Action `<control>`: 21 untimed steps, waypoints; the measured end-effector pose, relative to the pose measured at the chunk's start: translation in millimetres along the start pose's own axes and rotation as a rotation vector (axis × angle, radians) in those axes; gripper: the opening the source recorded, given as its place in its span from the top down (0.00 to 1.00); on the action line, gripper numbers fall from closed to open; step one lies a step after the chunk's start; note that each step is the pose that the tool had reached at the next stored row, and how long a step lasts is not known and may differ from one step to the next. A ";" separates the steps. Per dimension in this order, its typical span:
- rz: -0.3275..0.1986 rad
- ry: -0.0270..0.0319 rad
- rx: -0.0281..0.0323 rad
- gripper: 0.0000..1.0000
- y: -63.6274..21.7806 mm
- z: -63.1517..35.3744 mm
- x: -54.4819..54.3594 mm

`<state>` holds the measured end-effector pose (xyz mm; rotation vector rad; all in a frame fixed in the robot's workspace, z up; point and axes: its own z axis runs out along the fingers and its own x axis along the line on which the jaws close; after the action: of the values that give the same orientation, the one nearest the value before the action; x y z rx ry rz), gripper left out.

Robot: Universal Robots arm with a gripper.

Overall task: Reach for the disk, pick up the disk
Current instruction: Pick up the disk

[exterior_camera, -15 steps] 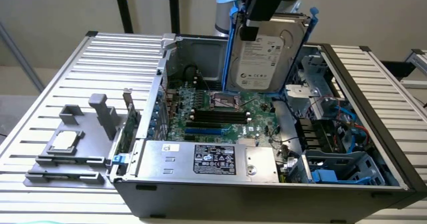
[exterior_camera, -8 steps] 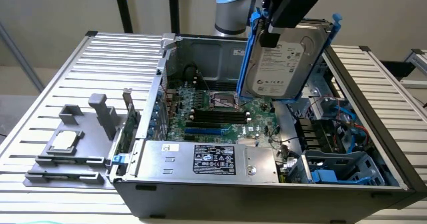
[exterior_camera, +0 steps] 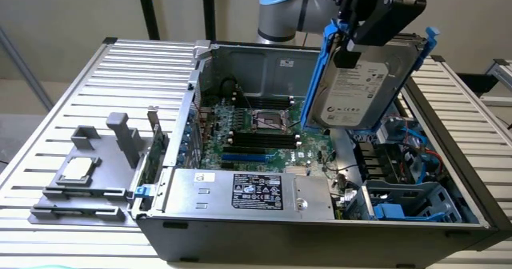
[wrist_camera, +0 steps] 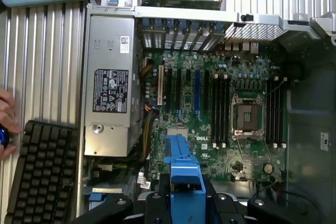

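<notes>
Disk (exterior_camera: 358,89): held aloft over open computer case (exterior_camera: 320,233), gripper (exterior_camera: 358,26) pinching its blue bracket (wrist_camera: 184,182) at upper edge. Risk: bracket slipping, disk dropping onto motherboard (exterior_camera: 260,131).

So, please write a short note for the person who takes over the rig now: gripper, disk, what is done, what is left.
Gripper: shut on the disk's blue bracket, holding it.
Disk: in the air above the open computer case, tilted, label facing the exterior camera, over the motherboard.
Done: reach and pick-up; the disk touches nothing in the case.
Left: setting the disk down.
Note: a hand is beside the keyboard.
</notes>
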<state>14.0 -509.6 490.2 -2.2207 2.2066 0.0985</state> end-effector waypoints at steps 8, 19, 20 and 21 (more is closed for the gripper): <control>0.000 0.0000 -0.0052 0.67 -13.0 -2.4 24.4; 0.001 0.0000 -0.0141 0.67 -29.1 -6.2 58.5; 0.001 -0.0001 -0.0149 0.67 -30.6 -6.5 61.6; 0.001 -0.0002 -0.0155 0.67 -32.2 -6.7 64.6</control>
<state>46.8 -574.3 492.4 -2.2276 2.2143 0.1163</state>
